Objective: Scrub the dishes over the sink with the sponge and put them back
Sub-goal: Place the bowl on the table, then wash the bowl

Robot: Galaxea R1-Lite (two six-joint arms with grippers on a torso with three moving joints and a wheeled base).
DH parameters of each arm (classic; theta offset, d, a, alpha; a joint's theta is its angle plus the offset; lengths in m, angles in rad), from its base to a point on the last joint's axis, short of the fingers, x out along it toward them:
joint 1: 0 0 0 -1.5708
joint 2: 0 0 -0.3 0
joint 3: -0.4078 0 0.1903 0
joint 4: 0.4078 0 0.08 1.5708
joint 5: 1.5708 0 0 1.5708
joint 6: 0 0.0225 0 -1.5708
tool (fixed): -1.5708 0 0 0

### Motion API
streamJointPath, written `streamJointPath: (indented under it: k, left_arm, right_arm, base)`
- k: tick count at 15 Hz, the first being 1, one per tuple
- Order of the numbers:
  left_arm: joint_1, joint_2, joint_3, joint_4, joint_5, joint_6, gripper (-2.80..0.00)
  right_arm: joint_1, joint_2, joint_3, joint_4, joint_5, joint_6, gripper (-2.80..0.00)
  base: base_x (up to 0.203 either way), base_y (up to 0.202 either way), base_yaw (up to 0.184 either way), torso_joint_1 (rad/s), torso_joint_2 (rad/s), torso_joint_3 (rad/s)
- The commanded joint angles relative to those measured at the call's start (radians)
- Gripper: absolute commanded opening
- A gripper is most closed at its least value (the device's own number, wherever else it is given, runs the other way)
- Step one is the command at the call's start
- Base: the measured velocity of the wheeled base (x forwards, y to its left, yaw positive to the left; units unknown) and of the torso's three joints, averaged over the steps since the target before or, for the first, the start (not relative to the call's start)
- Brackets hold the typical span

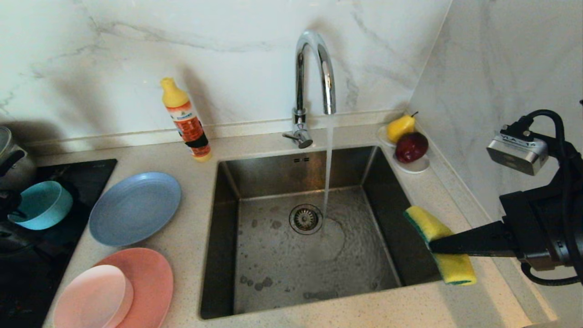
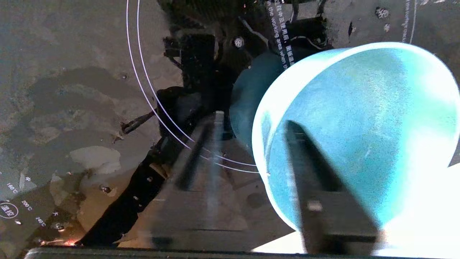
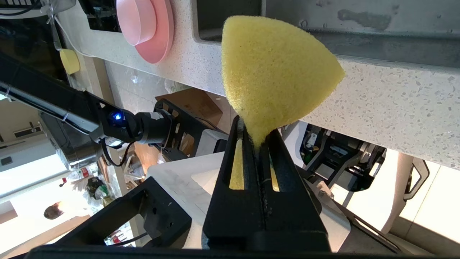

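Note:
The teal bowl stands upright on the black cooktop at the far left. My left gripper is open and straddles the bowl's rim, one finger inside and one outside. The grey-blue plate lies on the counter left of the sink. The pale pink bowl rests on the salmon-pink plate at the front left. My right gripper is shut on the middle of the yellow sponge, over the sink's right rim.
Water runs from the chrome tap into the basin near the drain. A detergent bottle stands behind the sink's left corner. A white saucer with fruit sits at the back right. A steel pot is at the far left.

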Motion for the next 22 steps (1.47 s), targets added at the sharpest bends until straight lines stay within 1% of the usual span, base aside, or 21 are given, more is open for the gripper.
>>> streamJointPath:
  k: [1,3,5,6,7,8,9,10,12,13,15,16,18,20,22]
  left_arm:
    - [0.000,-0.021,-0.006,0.006,-0.003,-0.007,0.00]
    - [0.000,-0.093,0.004,0.015,-0.013,-0.007,0.00]
    - [-0.001,-0.196,0.022,0.031,-0.049,-0.009,0.00]
    - [-0.002,-0.255,0.022,0.060,-0.079,-0.007,0.00]
    - [-0.006,-0.313,0.017,0.121,-0.116,0.003,-2.80]
    - [-0.017,-0.359,0.011,0.198,-0.141,0.033,-2.80]
    - [-0.038,-0.403,0.012,0.290,-0.154,0.106,-2.80]
    - [-0.057,-0.437,0.023,0.369,-0.161,0.204,-2.80]
    - [-0.093,-0.493,0.088,0.480,-0.163,0.365,-2.80]
    - [-0.106,-0.519,0.141,0.505,-0.163,0.419,-2.80]
    - [-0.135,-0.561,0.278,0.515,-0.163,0.508,-2.80]
    - [-0.156,-0.577,0.349,0.514,-0.158,0.541,-2.80]
    - [-0.196,-0.589,0.477,0.486,-0.136,0.571,-2.80]
    - [-0.231,-0.596,0.587,0.415,-0.118,0.580,-2.80]
    - [-0.263,-0.592,0.681,0.301,-0.073,0.577,-2.80]
  right_arm:
    - [0.000,0.000,0.000,0.003,0.002,0.003,-2.80]
    - [0.000,0.000,-0.001,0.003,0.002,0.003,-2.80]
    - [0.002,-0.002,-0.001,0.003,0.005,0.003,-2.80]
    - [0.003,-0.005,-0.001,0.003,0.007,0.003,-2.80]
    - [0.003,-0.005,-0.001,0.003,0.007,0.005,-2.80]
    - [0.002,-0.006,-0.001,0.004,0.007,0.005,-2.80]
    - [0.002,-0.007,0.000,0.005,0.007,0.003,-2.80]
    - [0.002,-0.007,0.000,0.006,0.007,0.005,-2.80]
    - [0.002,-0.009,0.002,0.009,0.007,0.005,-2.80]
    - [0.002,-0.011,0.002,0.011,0.007,0.006,-2.80]
    - [0.002,-0.017,0.009,0.011,0.005,0.008,-2.80]
    - [0.002,-0.018,0.014,0.008,0.005,0.008,-2.80]
    - [0.002,-0.019,0.016,0.009,0.005,0.008,-2.80]
    - [0.002,-0.015,0.023,0.005,0.005,0.006,-2.80]
    - [0.002,-0.012,0.028,0.005,0.007,0.006,-2.80]
  base:
    - [0.000,0.000,0.000,0.000,0.00,0.000]
    - [0.000,0.000,0.000,0.000,0.00,0.000]
    - [0.000,0.000,0.000,0.000,0.00,0.000]
    - [0.000,0.000,0.000,0.000,0.00,0.000]
    - [0.000,0.000,0.000,0.000,0.00,0.000]
    - [0.000,0.000,0.000,0.000,0.00,0.000]
    - [0.000,0.000,0.000,0.000,0.00,0.000]
    - [0.000,0.000,0.000,0.000,0.00,0.000]
    - [0.000,0.000,0.000,0.000,0.00,0.000]
    - [0.000,0.000,0.000,0.000,0.00,0.000]
    - [0.000,0.000,0.000,0.000,0.00,0.000]
    - [0.000,0.000,0.000,0.000,0.00,0.000]
    - [0.000,0.000,0.000,0.000,0.00,0.000]
    - [0.000,0.000,0.000,0.000,0.00,0.000]
    - [0.000,0.000,0.000,0.000,0.00,0.000]
